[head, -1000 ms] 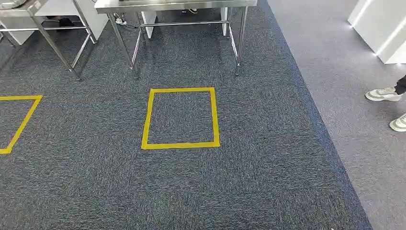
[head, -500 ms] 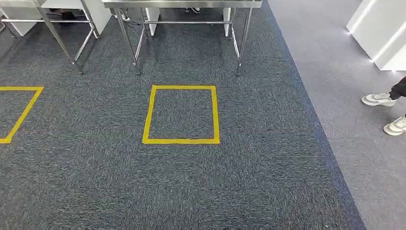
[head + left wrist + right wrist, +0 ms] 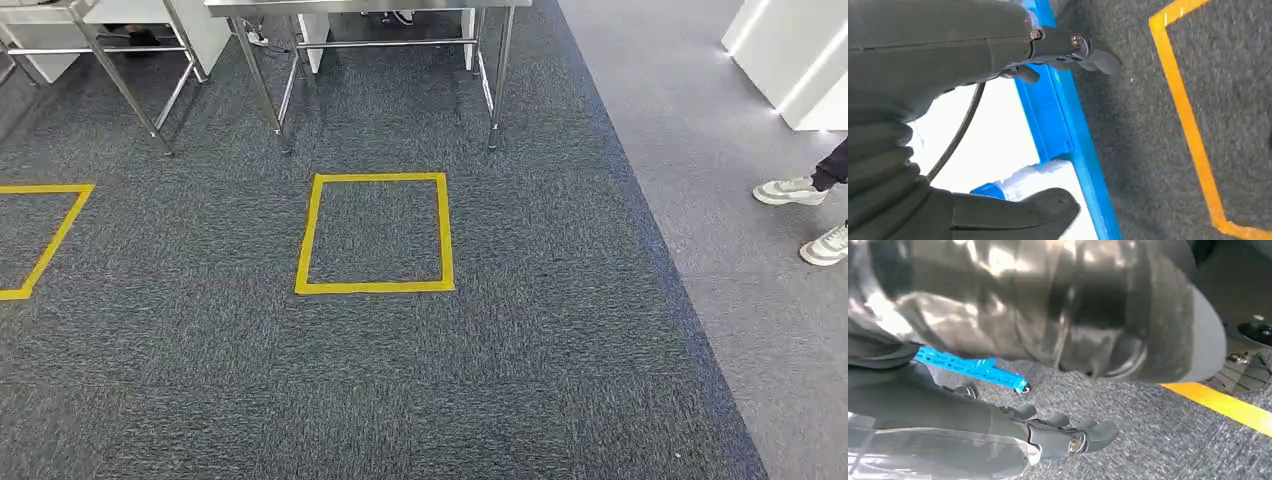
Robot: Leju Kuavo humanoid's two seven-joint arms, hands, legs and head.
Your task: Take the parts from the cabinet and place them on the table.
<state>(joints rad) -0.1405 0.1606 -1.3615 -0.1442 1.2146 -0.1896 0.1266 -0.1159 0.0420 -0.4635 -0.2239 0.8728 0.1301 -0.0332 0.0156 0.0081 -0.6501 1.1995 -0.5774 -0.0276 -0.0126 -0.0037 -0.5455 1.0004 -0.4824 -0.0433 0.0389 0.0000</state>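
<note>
Grey carpet [image 3: 560,330] lies open around a yellow tape square [image 3: 375,233], steel table [image 3: 370,8] legs just beyond it. Left hand [image 3: 998,65] is open by a blue bin's rim [image 3: 1058,125]. Right hand [image 3: 1058,435] is open beside the blue bin; whether it grips, I cannot tell.

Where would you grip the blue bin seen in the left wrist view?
The blue bin: likely by its straight raised rim, coming from the outer side, with fingers outside the wall and thumb over the lip into the white interior. The left hand is open by the rim, not gripping it.
</note>
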